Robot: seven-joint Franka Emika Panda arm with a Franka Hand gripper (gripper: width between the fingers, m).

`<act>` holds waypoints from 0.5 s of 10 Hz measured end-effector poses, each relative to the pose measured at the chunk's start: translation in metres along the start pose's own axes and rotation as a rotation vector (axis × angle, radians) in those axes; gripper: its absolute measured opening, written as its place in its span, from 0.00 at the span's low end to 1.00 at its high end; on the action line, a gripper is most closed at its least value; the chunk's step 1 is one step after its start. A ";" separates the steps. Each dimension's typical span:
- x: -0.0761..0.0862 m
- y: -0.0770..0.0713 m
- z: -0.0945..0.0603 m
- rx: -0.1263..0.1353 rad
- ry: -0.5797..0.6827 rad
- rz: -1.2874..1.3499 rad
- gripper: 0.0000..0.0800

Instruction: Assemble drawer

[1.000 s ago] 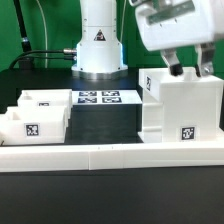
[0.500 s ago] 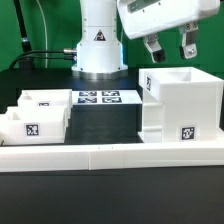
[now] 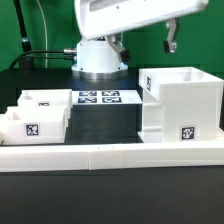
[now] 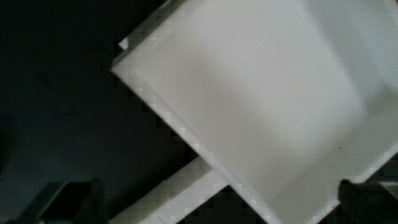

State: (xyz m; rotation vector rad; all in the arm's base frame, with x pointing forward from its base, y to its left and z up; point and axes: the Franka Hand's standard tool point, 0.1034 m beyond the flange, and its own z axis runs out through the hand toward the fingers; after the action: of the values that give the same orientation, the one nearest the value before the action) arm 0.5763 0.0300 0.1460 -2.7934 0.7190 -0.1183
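Observation:
The drawer's tall white housing (image 3: 180, 100) stands at the exterior view's right, its top open and a tag on its front. Two smaller white trays (image 3: 35, 115) sit one behind the other at the left, also tagged. My gripper (image 4: 217, 200) hangs above and behind the housing. In the exterior view both dark fingers show under the white hand. In the wrist view the two fingers stand far apart with nothing between them. A white face of the housing (image 4: 267, 100) lies below, tilted and blurred.
The marker board (image 3: 97, 98) lies flat between the trays and the housing, in front of the arm's base (image 3: 98, 55). A long low white wall (image 3: 110, 155) runs along the front of the table. Cables lie at the back left.
The gripper has risen off the housing's top rim and swung up and towards the exterior view's left. The housing stays where it was.

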 end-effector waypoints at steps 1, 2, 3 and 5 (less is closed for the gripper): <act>0.006 0.012 -0.002 -0.002 0.004 -0.134 0.81; 0.006 0.012 -0.002 -0.005 0.005 -0.159 0.81; 0.005 0.010 -0.001 -0.005 0.004 -0.217 0.81; 0.006 0.014 -0.001 -0.007 0.004 -0.329 0.81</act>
State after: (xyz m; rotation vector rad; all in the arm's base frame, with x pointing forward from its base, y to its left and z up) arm 0.5752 0.0151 0.1437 -2.8944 0.2552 -0.1813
